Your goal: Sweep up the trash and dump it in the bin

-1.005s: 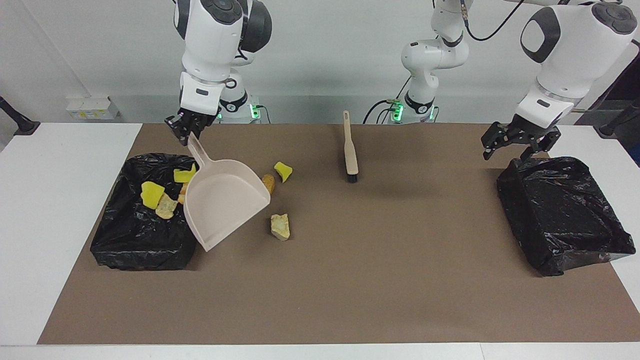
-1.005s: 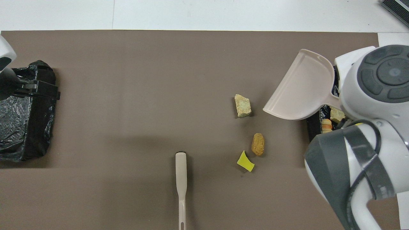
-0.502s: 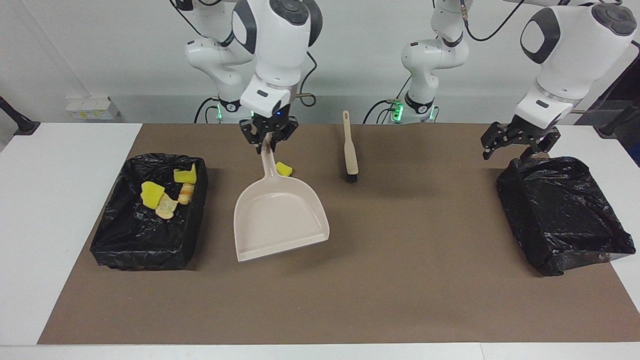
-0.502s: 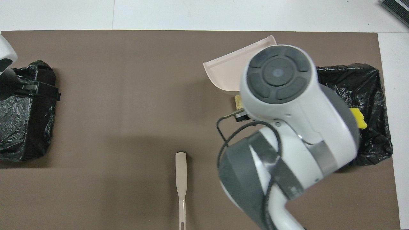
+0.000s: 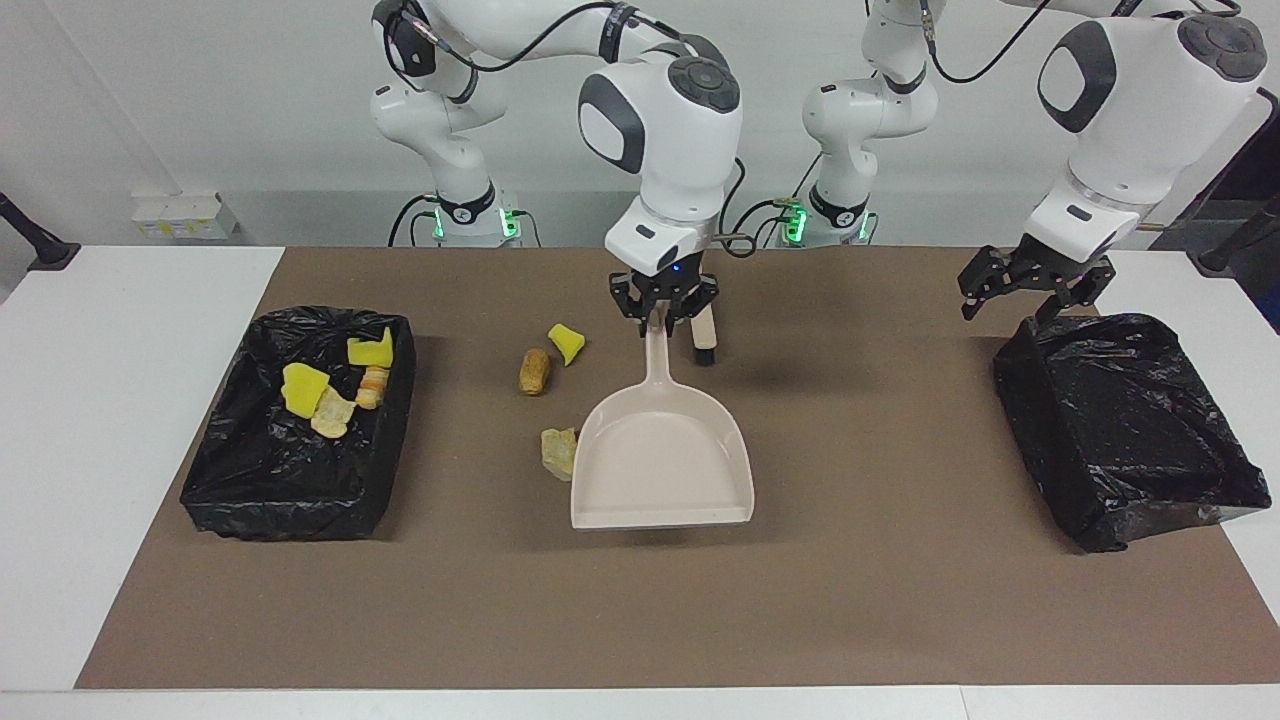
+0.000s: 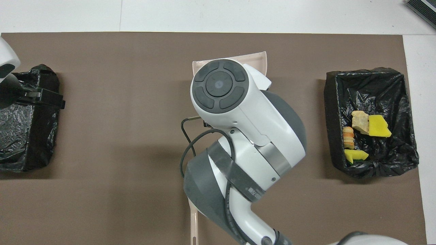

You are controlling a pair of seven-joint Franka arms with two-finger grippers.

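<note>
In the bin [image 5: 300, 500] at my right arm's end lie four lumps; three wait on the counter [image 5: 860, 600]. Right gripper [image 5: 664, 312] jaws clamp the dustpan [image 5: 662, 465]; left gripper [image 5: 1030, 290] jaws gape, empty.

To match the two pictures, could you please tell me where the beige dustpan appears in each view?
Facing view: the dustpan is at the picture's centre, its handle gripped by the right hand.
Overhead view: only its front lip shows, at upper centre; the rest is hidden under the right arm.
Shared landmark: the bin with yellow and tan lumps in it, at the right arm's end of the table.
</note>
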